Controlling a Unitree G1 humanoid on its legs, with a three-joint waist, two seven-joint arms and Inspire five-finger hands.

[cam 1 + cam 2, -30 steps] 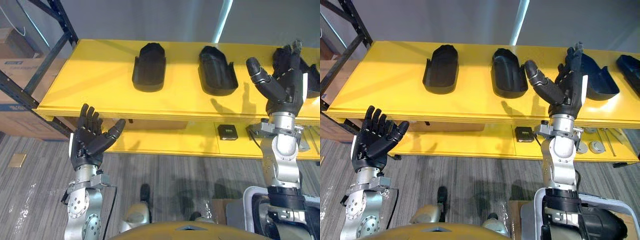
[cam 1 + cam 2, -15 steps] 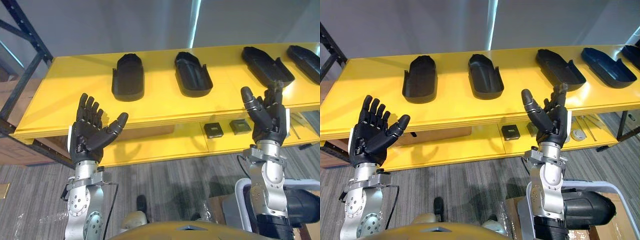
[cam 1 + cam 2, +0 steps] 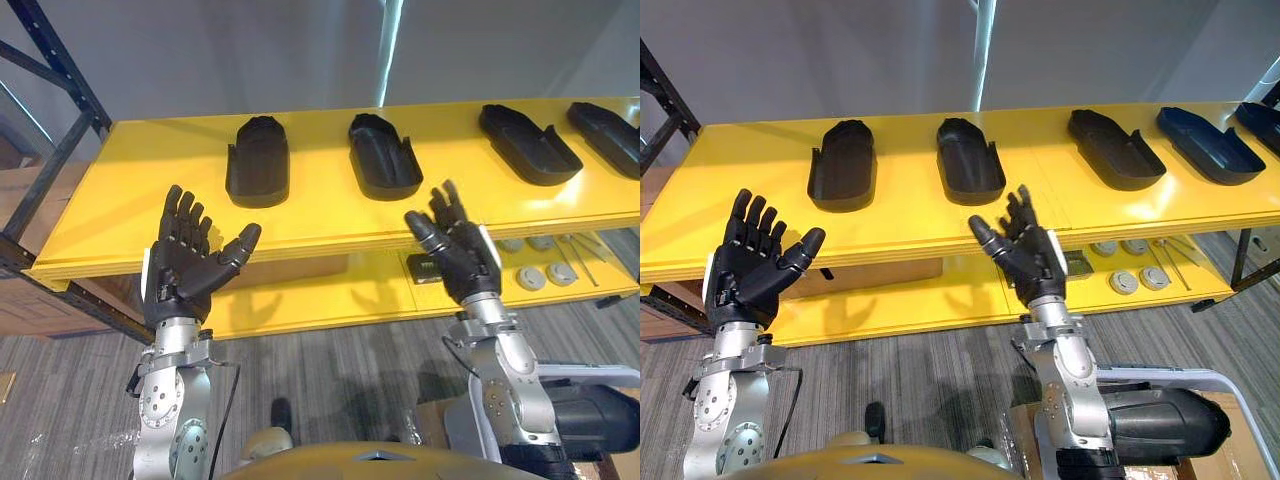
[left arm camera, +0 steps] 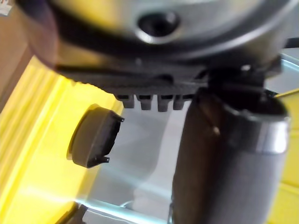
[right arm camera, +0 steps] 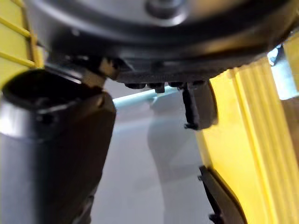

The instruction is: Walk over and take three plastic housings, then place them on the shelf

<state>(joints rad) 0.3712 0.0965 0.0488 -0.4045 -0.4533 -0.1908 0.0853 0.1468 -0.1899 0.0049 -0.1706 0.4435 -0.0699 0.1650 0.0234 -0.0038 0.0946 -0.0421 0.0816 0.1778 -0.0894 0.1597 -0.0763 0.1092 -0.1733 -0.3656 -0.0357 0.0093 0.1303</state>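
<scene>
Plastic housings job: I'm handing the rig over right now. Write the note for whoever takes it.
Open and empty, raised before the yellow shelf: left hand, right hand.
On its top board, apart in a row: leftmost housing, second housing, third housing, fourth housing.
Done: housings lie on the shelf; nothing is in hand.
Left: cannot tell which three are the job's; check the count before walking off.

A: What sits on the yellow shelf (image 3: pixel 900 215)?
B: Black plastic housings in a row, apart: leftmost housing (image 3: pixel 843 165), second housing (image 3: pixel 969 160), third housing (image 3: pixel 1116 148), fourth housing (image 3: pixel 1207 144).
A: And its lower board (image 3: pixel 940 293)?
B: Grey round discs (image 3: pixel 1124 281), close together.
</scene>
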